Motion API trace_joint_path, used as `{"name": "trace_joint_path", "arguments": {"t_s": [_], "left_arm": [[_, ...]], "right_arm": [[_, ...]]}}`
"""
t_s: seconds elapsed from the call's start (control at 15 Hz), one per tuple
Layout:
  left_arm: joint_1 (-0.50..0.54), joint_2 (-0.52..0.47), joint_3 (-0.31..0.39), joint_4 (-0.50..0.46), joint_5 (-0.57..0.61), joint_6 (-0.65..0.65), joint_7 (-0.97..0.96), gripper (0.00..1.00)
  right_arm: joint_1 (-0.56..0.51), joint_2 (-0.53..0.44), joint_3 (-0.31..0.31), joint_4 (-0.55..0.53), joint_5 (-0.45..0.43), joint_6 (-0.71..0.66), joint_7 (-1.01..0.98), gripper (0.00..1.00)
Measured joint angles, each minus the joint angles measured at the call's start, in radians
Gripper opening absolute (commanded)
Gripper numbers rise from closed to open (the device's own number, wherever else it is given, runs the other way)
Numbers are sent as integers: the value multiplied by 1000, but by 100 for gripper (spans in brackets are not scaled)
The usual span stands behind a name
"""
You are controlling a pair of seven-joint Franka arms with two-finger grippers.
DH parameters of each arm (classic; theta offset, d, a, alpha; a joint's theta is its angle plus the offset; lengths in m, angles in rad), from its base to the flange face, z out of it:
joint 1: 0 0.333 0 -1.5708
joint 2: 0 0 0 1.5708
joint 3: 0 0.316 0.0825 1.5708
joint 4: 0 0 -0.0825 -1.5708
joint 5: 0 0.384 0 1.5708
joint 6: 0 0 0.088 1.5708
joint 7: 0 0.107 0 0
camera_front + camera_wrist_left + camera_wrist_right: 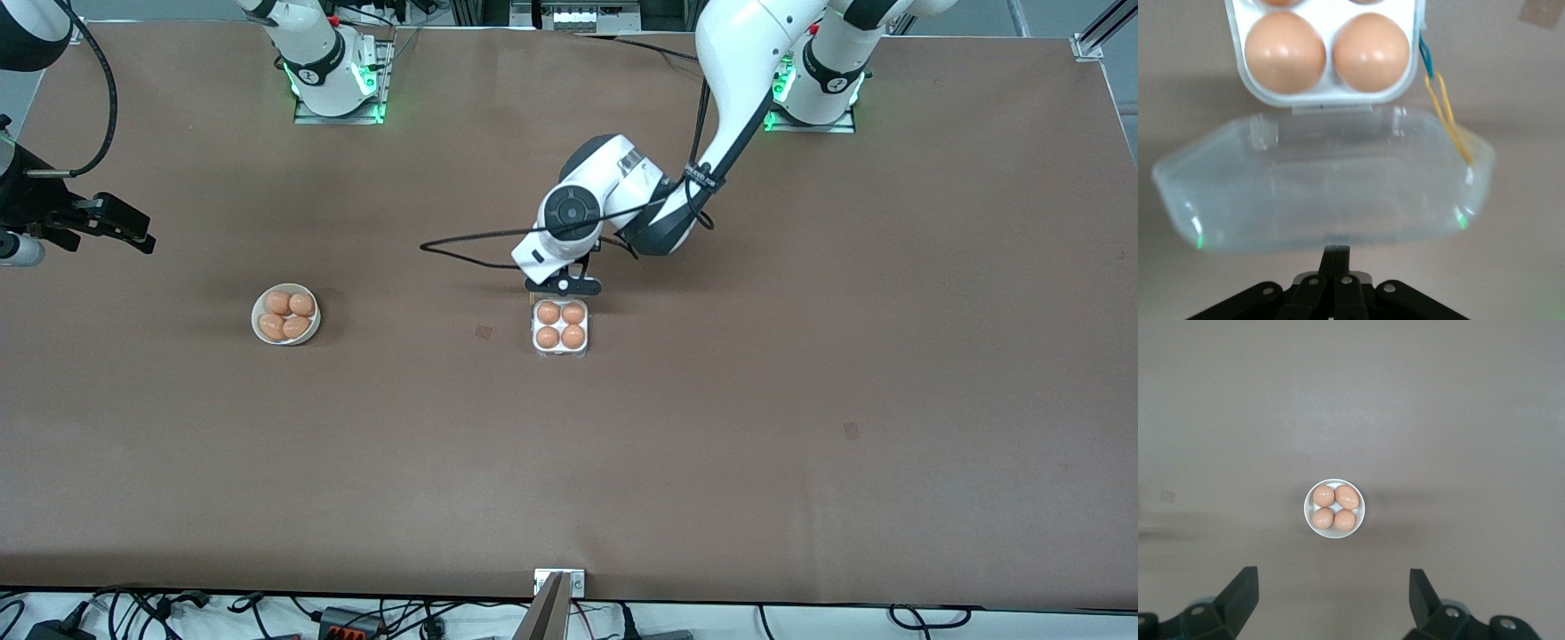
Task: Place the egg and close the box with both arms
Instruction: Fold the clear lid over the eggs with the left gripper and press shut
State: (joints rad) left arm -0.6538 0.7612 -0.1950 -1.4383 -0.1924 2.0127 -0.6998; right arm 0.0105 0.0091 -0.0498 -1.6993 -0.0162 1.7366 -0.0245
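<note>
Four eggs in the box; bowl toward right arm's end

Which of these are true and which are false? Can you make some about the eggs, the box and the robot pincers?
1. The box holds four eggs. True.
2. The clear lid is shut over the eggs. False: it lies open.
3. The white bowl is empty. False: it holds four eggs.
4. The left pincer is shut, at the lid's edge. True.
5. The right pincer grips an egg. False: it is open, holding nothing.
</note>
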Motion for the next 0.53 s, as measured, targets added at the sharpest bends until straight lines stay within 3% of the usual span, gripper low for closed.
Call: {"name": "trace_joint_path", "arguments": {"t_s": [0.53], "left_arm": [[23,48,7,157,50,0,14,0]], "right_arm": [[-2,0,2,0,0,-10,0,100]]}}
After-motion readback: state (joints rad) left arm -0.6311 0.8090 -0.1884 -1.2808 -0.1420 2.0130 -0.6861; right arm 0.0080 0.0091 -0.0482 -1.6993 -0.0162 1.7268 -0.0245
